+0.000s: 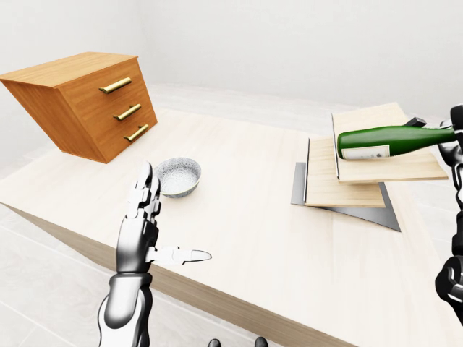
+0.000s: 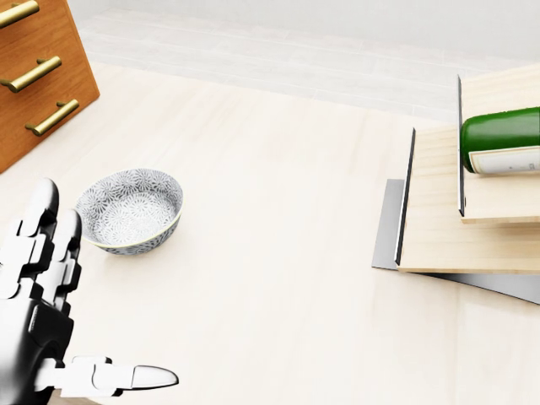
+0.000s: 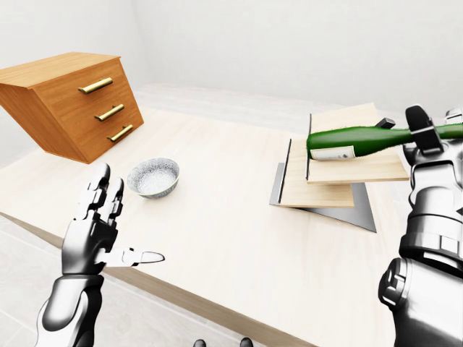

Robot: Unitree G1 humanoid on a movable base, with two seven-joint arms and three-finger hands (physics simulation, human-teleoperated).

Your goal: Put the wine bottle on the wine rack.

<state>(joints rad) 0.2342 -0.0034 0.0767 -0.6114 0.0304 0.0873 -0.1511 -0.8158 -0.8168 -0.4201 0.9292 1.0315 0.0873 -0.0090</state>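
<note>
Wine bottle (image 1: 391, 140) lies level above your wine rack's (image 1: 340, 184) top board in the left-eye view, near the right edge. Head view: your left hand (image 2: 38, 316) has its fingers spread, empty, beside the patterned bowl (image 2: 129, 210). Right-eye view: your right hand (image 3: 428, 141) is clenched round the bottle's neck.
</note>
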